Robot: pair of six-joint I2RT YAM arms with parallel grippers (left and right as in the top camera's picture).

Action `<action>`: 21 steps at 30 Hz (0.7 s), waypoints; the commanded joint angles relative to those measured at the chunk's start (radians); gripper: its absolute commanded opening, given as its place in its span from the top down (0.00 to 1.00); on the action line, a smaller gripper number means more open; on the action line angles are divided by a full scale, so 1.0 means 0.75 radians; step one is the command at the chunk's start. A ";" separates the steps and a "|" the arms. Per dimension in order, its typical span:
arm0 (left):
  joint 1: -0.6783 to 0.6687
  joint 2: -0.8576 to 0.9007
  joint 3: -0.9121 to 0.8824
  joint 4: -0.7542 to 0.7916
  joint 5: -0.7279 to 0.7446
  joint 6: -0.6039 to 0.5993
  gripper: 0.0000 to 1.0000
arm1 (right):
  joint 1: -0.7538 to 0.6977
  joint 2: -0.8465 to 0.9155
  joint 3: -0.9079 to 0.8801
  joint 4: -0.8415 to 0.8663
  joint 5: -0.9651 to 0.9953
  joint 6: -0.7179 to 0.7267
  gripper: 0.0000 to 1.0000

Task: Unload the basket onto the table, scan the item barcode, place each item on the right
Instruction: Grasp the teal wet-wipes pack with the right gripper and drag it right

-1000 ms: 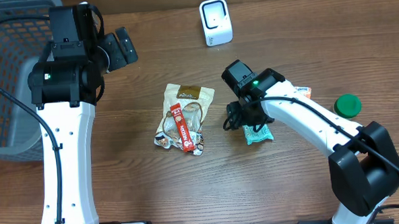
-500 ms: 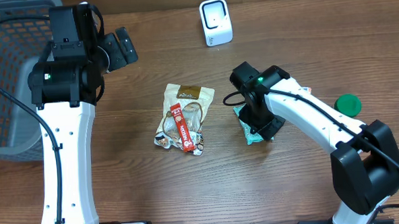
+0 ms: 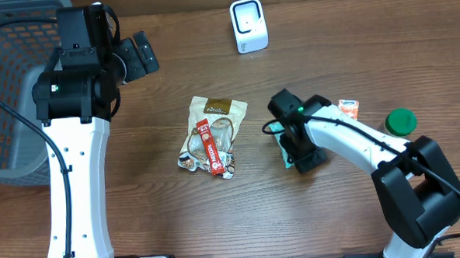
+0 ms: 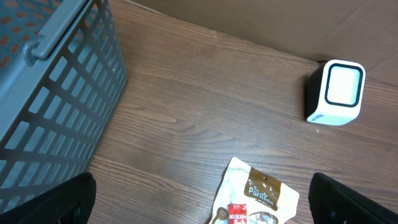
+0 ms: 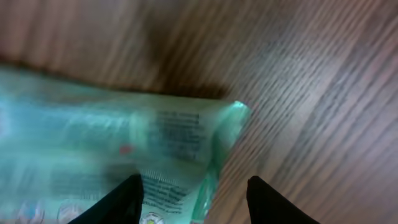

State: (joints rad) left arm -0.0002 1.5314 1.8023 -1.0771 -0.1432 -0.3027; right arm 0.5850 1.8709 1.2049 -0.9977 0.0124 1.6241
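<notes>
Now, right tool (image 5: 194,190) straddling green packet (image 5: 93,143) edge

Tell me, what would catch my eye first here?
The white right arm bends low over the table's right half, its right gripper straddling the end of a pale green packet, fingers apart. In the middle lies a tan snack bag with a red stick pack across it; a small white scanner stands at the far edge and a grey mesh basket fills the left corner.

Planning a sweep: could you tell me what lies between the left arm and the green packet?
Overhead, a brown snack bag and a red stick pack lie there.
</notes>
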 commanded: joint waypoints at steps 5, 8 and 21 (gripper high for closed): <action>0.000 -0.020 0.021 0.005 -0.002 0.025 0.00 | 0.005 -0.031 -0.170 0.230 0.029 0.103 0.45; 0.000 -0.020 0.021 0.004 -0.002 0.025 0.00 | 0.003 -0.031 -0.176 0.208 0.074 0.102 0.48; 0.000 -0.020 0.021 0.004 -0.002 0.025 0.00 | 0.003 -0.031 -0.175 0.121 0.162 -0.245 0.50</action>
State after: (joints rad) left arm -0.0002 1.5314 1.8023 -1.0771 -0.1432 -0.3031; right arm 0.5900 1.8183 1.1133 -0.8906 0.0788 1.5661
